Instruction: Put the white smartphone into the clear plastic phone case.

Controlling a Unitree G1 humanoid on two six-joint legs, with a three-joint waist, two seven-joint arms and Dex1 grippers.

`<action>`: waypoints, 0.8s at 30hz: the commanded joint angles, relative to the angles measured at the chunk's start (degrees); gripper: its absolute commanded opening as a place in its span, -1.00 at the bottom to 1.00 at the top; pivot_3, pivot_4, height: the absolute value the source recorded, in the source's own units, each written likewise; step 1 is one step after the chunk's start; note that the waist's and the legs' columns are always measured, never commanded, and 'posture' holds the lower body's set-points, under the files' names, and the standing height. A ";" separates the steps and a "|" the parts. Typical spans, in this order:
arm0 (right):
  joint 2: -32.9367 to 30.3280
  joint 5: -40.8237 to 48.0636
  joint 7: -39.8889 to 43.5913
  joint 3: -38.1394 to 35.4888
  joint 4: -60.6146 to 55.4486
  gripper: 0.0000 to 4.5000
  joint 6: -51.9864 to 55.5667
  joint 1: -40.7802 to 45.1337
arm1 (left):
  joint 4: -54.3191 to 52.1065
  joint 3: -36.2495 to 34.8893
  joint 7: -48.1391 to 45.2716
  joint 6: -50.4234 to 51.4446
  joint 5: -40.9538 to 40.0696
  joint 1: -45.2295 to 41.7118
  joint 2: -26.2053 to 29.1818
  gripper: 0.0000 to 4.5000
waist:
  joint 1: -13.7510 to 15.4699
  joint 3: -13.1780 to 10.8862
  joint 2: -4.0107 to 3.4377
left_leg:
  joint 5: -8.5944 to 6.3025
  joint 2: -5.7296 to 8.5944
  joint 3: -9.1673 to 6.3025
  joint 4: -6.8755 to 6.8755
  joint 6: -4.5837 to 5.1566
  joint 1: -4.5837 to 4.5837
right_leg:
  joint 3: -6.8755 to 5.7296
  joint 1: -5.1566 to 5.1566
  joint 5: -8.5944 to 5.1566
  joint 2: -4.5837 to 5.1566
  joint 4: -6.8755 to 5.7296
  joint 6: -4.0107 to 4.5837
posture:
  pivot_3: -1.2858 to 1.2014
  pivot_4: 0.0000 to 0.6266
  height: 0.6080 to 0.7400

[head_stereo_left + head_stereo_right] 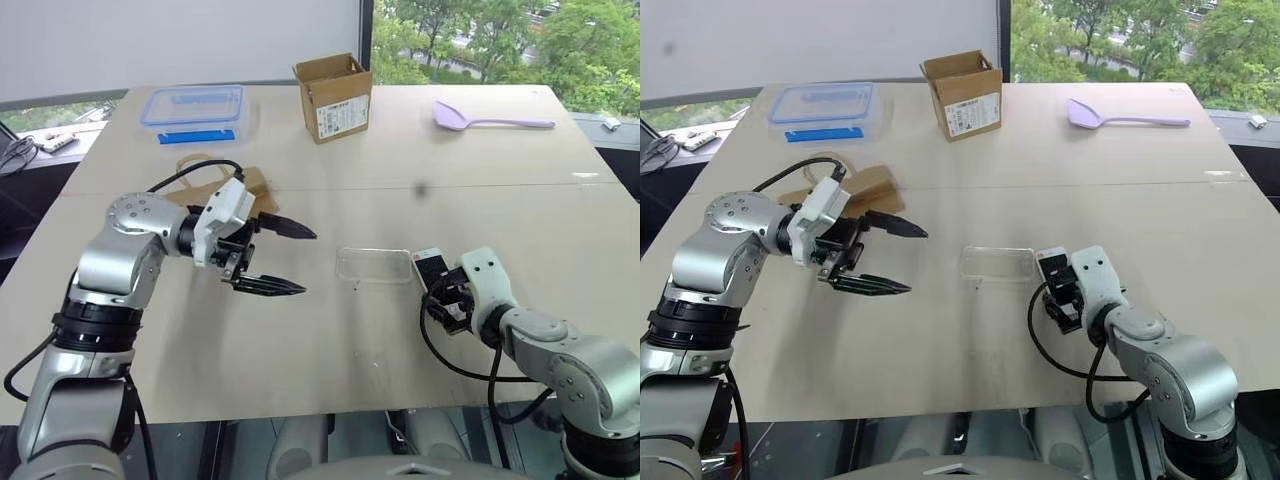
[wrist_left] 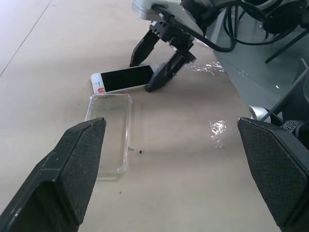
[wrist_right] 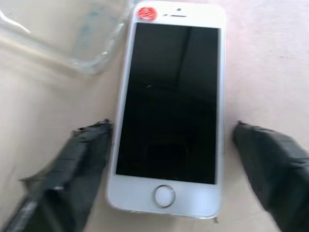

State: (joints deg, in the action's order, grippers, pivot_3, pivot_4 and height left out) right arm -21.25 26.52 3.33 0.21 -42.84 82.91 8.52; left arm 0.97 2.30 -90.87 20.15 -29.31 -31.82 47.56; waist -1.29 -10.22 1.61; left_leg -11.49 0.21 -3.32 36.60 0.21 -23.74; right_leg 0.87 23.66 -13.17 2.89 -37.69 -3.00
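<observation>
Right tool [image 3: 169, 145] straddling a white smartphone on the counter, not yet gripping.

Its black fingers stand apart on either side of the flat white smartphone with black screen [image 3: 171, 104], beside the thin clear plastic phone case [image 2: 110, 133]. Closing off-centre could skid the phone into the case. Left tool [image 1: 285, 258] hovers released, well apart.

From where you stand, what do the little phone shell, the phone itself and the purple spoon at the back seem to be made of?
The clear plastic phone case looks like thin glossy transparent plastic: the table shows through it and its rim glints. The white smartphone seems to have a glass front, dark and reflective, in a smooth white bezel. The purple spoon looks like matte plastic or silicone, evenly coloured with no shine; which one I can't tell.
</observation>
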 commanded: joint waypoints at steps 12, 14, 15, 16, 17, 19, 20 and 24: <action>-26.82 1.83 34.77 -10.66 13.57 0.29 -32.89 -3.41 | -5.25 -3.18 3.60 2.26 -2.58 6.16 1.06 1.00 | 0.67 -0.16 -0.13 | -0.02 0.12 0.02 0.00 0.03 -0.15 | -0.07 0.00 0.00 0.15 0.19 -0.02 | 0.03 -0.52 1.00; -29.34 2.83 41.33 -10.74 17.27 0.29 -37.66 -0.66 | -4.94 -3.24 3.22 1.55 -2.31 6.97 1.32 1.00 | 0.37 -0.18 -0.15 | -0.02 0.08 0.06 -0.08 0.04 -0.11 | -0.06 0.01 0.00 0.11 0.19 -0.02 | 0.03 -0.52 1.00; -30.58 2.47 44.74 -9.65 19.25 0.29 -40.39 0.96 | -4.85 -3.17 3.00 0.95 -1.95 7.52 1.51 1.00 | 0.06 -0.20 -0.15 | -0.02 0.06 0.10 -0.10 0.04 -0.09 | -0.03 0.01 0.00 0.08 0.19 -0.02 | 0.03 -0.52 1.00; -31.28 1.70 46.78 -8.35 21.07 0.29 -42.37 2.42 | -4.72 -3.12 2.92 0.46 -1.70 7.87 1.55 1.00 | -0.20 -0.22 -0.20 | -0.02 -0.01 0.13 -0.15 0.04 -0.04 | 0.00 0.03 0.00 0.00 0.18 -0.02 | 0.03 -0.52 1.00; -31.59 0.89 48.34 -6.93 22.78 0.29 -44.00 4.21 | -4.52 -3.08 3.02 0.15 -1.50 8.17 1.51 1.00 | -0.29 -0.26 -0.25 | -0.03 -0.02 0.15 -0.18 0.04 -0.01 | 0.01 0.03 0.00 -0.02 0.17 -0.02 | 0.03 -0.52 1.00; -31.73 0.05 52.00 -3.12 25.58 0.29 -45.76 9.19 | -4.13 -2.82 3.32 -0.90 -0.65 9.29 1.44 1.00 | -0.56 -0.28 -0.25 | -0.03 -0.04 0.14 -0.19 0.04 -0.02 | -0.01 0.04 0.00 -0.03 0.17 -0.01 | 0.03 -0.52 1.00; -31.69 -0.83 53.29 -1.09 26.79 0.29 -46.39 11.63 | -3.84 -2.69 3.55 -1.62 -0.14 9.79 1.31 1.00 | -0.58 -0.30 -0.26 | -0.02 -0.06 0.15 -0.19 0.04 -0.02 | 0.01 0.04 0.00 -0.04 0.18 -0.01 | 0.03 -0.52 1.00; -30.96 -7.80 56.60 7.92 31.14 0.29 -50.99 20.10 | -3.25 -3.06 4.93 -2.78 0.42 11.79 0.55 1.00 | -0.69 -0.34 -0.28 | -0.03 -0.04 0.19 -0.19 0.03 -0.06 | 0.04 0.06 0.00 0.00 0.20 -0.01 | 0.03 -0.52 1.00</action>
State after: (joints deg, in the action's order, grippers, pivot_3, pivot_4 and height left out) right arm -52.36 21.62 58.20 5.99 -12.16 34.88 25.78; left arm -1.99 0.40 -86.32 18.78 -29.25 -20.63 47.96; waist -1.98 -10.56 1.33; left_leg -11.51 0.18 -3.13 36.41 0.24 -23.81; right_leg 0.92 23.72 -13.16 2.90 -37.48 -3.01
